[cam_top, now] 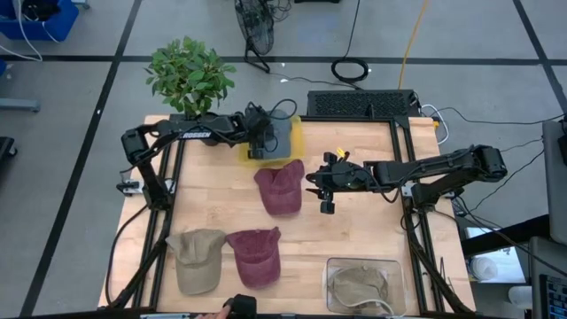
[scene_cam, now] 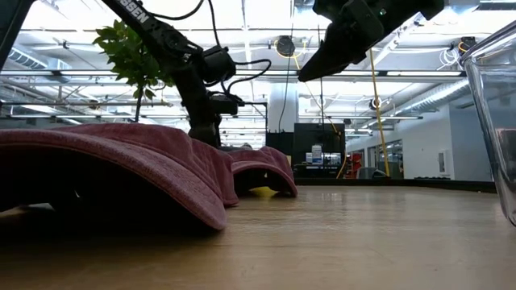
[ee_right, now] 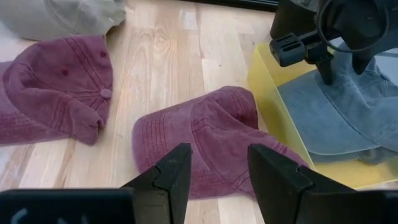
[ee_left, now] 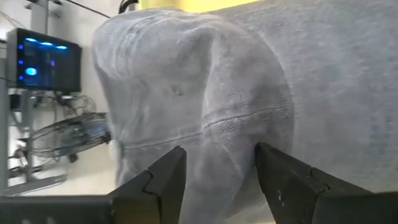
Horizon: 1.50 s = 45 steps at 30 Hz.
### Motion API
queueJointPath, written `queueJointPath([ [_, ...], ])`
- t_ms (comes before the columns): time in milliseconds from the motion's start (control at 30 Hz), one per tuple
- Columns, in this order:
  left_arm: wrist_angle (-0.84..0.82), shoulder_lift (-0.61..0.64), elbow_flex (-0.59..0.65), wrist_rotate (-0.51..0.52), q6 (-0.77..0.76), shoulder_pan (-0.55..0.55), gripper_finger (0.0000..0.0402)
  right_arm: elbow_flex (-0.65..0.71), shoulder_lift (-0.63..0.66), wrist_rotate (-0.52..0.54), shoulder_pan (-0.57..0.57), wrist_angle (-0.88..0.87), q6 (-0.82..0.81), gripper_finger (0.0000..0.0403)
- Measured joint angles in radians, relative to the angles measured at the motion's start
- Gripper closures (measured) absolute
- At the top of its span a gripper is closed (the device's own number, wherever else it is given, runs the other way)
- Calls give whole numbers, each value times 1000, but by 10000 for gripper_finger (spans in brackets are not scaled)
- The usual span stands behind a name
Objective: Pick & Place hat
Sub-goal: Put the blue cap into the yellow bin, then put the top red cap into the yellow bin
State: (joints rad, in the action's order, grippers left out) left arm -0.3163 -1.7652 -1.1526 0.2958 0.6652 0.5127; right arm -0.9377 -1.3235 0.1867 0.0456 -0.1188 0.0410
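Grey hat sits in your yellow bin at the far edge of the table; your left hand is right over it, fingers apart. Right hand hovers mid-table, fingers apart and empty, just right of a maroon hat. Another maroon hat, a tan hat and a clear bin crowd the near edge.
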Motion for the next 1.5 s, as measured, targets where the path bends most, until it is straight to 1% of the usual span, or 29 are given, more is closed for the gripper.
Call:
queueJointPath([
  [267,-1,15,0,72,49,-50,203,0,0,0,0,0,1,261],
  [433,-15,48,-1,127,58,-85,199,0,0,0,0,0,0,261],
  [567,-52,96,0,144,31,-93,198,0,0,0,0,-4,0,261],
  [667,-121,156,0,149,-17,-87,198,0,0,0,0,-5,0,261],
  [700,-135,179,0,136,-48,-81,198,2,0,0,0,-5,0,261],
  [767,-167,235,1,70,-132,-61,202,12,0,-4,0,4,-2,261],
  [800,-153,260,0,14,-182,-52,205,22,0,-4,0,16,-2,261],
  [900,-146,319,-2,-219,-293,-21,218,72,0,-5,0,111,4,261],
  [967,-125,334,-2,-297,-335,-21,229,108,0,-3,0,218,22,261],
  [1067,-134,341,-1,-314,-373,-26,246,146,-5,-2,-8,377,24,261],
  [1133,-138,341,-1,-315,-388,-30,258,147,-19,-2,-20,439,16,261],
  [1333,-238,349,1,-317,-388,-24,287,148,-104,-9,-56,473,25,261],
  [1433,-269,373,1,-321,-391,-17,298,137,-180,-70,-77,538,28,261],
  [1500,-275,382,4,-322,-392,-17,305,90,-237,-113,-85,539,29,261],
])
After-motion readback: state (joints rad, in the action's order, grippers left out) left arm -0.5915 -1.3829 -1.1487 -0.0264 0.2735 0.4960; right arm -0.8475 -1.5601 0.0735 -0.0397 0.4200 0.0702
